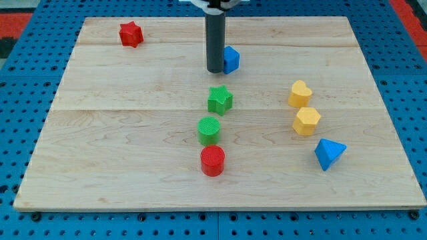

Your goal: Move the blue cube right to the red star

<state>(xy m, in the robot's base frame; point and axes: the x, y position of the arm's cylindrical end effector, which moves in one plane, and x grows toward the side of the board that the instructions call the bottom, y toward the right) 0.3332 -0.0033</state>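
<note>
On top of a blue pegboard base full of little holes [400, 60] lies the big pale wooden board [133, 133], smooth, with long plank lines running across it. It is flat and bare so the small blocks can slide on it.

Next in size is my dark round rod, coming straight down from the view's top. My tip [215, 70] rests on the board, touching the left side of the small blue plastic cube [231, 59]. No hand is on this arm, so nothing is spread, pressed together or pinching; the rod can only push. That cube is the one to move, and it sits near the top middle of the board, partly hidden behind the rod.

I think the tip is on the wrong side for now. The small red plastic star [131, 34] waits far off in the top left corner, well apart from the cube, so a push from the left would send the cube away from it (the tip likely needs to go round to the cube's right side first).

Now the other little blocks, all with a ribbed, printed look. A blue pointed wedge-like block [329, 153] lies low on the view's right. Above it sit a yellow six-sided block [307, 121] and a yellow heart-like block [300, 93], just beside each other. Down the middle stand a green star [219, 99], a green round block [209, 129] and a red round block [213, 161], in a short row, all below the cube and out of the way to the star.
</note>
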